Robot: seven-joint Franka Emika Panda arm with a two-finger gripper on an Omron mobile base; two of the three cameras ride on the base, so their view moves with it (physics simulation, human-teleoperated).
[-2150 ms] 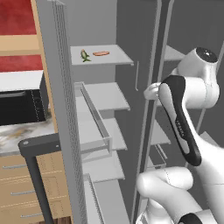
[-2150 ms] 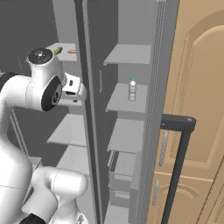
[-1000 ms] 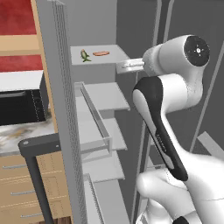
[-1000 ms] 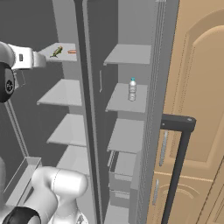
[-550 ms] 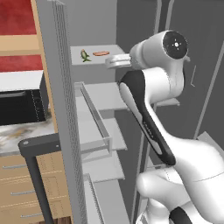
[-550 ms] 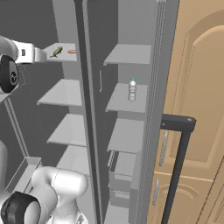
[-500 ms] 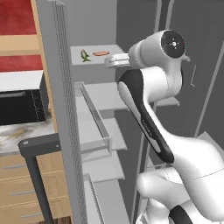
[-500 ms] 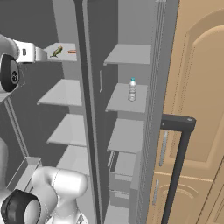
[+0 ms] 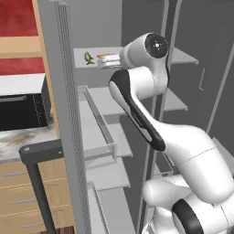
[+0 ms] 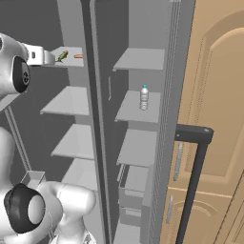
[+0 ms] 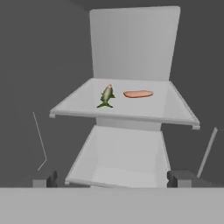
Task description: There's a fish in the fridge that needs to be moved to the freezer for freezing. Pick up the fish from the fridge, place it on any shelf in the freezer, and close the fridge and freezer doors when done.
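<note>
The fish (image 11: 106,95), small and green-yellow, lies on the top shelf (image 11: 122,116) of the fridge (image 9: 98,98), beside a flat orange-pink piece (image 11: 138,93). In the hand view my gripper (image 11: 114,179) is open and empty, its fingertips (image 11: 179,178) spread wide, short of the shelf's front edge and pointing at the fish. From the left base the gripper (image 9: 102,61) sits just right of the fish (image 9: 88,58). From the right base the gripper (image 10: 46,57) sits just left of the fish (image 10: 62,56). The freezer (image 10: 138,107) stands open to the right.
The open fridge door (image 9: 61,114) stands at my left with its dark handle (image 9: 39,183). The open freezer door (image 10: 167,119) is at my right with its handle (image 10: 190,181). A bottle (image 10: 144,97) stands on a freezer shelf. A microwave (image 9: 20,109) sits on the counter.
The arm has swung left from the freezer side to the fridge's top shelf, bringing the open gripper close to the fish. Fish and orange piece have not moved.
</note>
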